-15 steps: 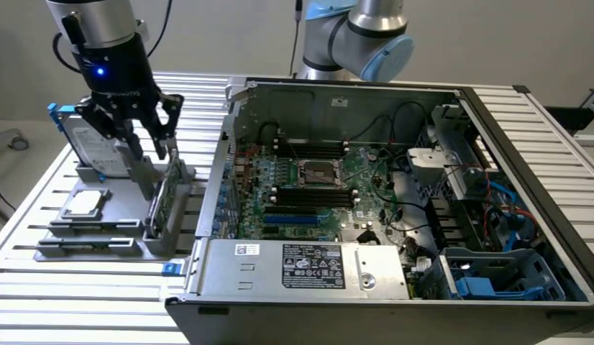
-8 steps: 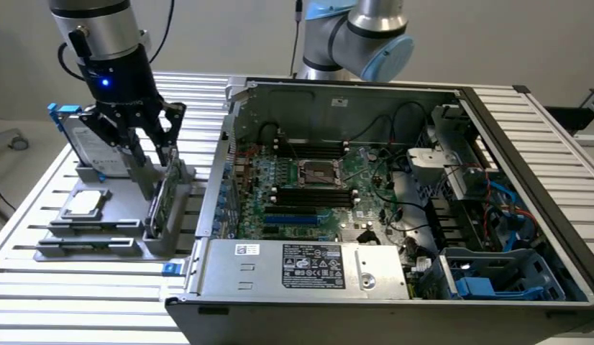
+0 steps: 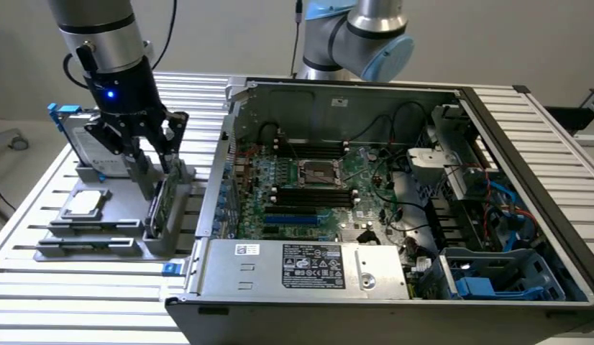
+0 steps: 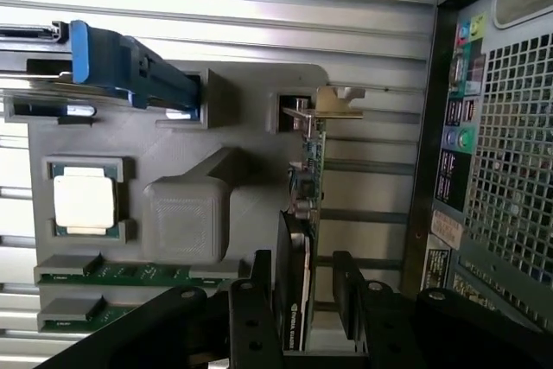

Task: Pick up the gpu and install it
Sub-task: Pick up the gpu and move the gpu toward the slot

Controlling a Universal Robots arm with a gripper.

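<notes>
Grey printed tray [image 4: 242, 97] sits on the slatted bench [image 3: 86, 309] just beside the open case [image 3: 354, 85]; the gpu [image 4: 294, 291] stands on edge in the slot along the tray's edge nearest the case. Our fingers [image 4: 251, 317] are spread, one on each face of the card, with a gap showing on the board side, so nothing is pinched yet. We judge the grasp goes best if we centre on the black shroud, close evenly and keep the card upright, so its connector edge does not twist in the slot. Other tray pockets hold a processor [image 4: 84, 200], memory sticks [image 4: 112, 272] and a blue-framed hard drive [image 4: 121, 62]; the case holds the motherboard [image 3: 311, 187].
</notes>
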